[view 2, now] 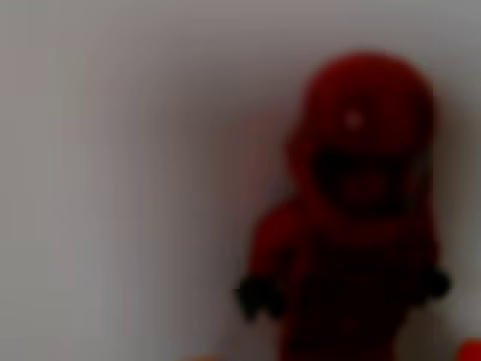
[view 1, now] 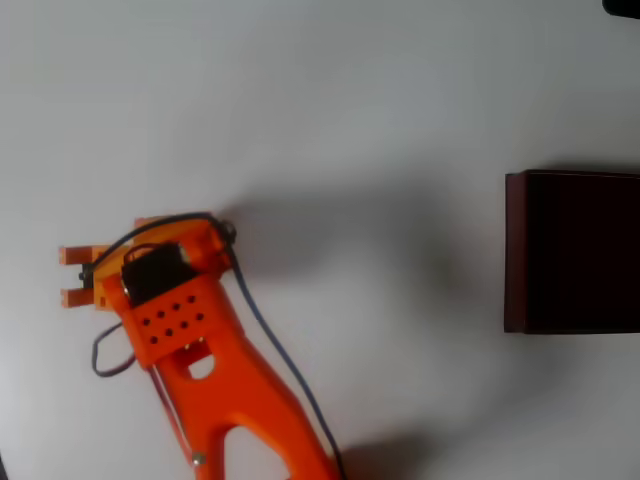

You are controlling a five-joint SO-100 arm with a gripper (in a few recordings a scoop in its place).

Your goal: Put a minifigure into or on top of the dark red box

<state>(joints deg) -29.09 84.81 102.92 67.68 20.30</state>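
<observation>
Far left in the overhead view, your gripper (view 1: 68, 276) sits low over the white table (view 1: 350, 110), its two orange camera-mount prongs pointing toward the left edge, one above the other with a strip of table showing between them, while the part-open jaws point down, hidden under the wrist. Just right of the prongs comes the black motor block and the orange wrist plate with its rows of small holes, and from there the orange arm (view 1: 225, 395) runs down and to the right to the bottom edge, a dark cable (view 1: 275, 350) trailing along its right side. A soft shadow spreads over the table right of the wrist. Move on across open tabletop and you reach the dark red box (view 1: 515, 250) at the right edge, well apart from your gripper, its thin maroon left wall showing and its near-black interior cut off by the frame. Now the wrist view: pale blur on the left half, then the minifigure (view 2: 353, 226) right of centre, very close to the lens and out of focus, a red figure with a rounded head, a dark band across the face and dark hands at its sides. It lies flat, face up.
</observation>
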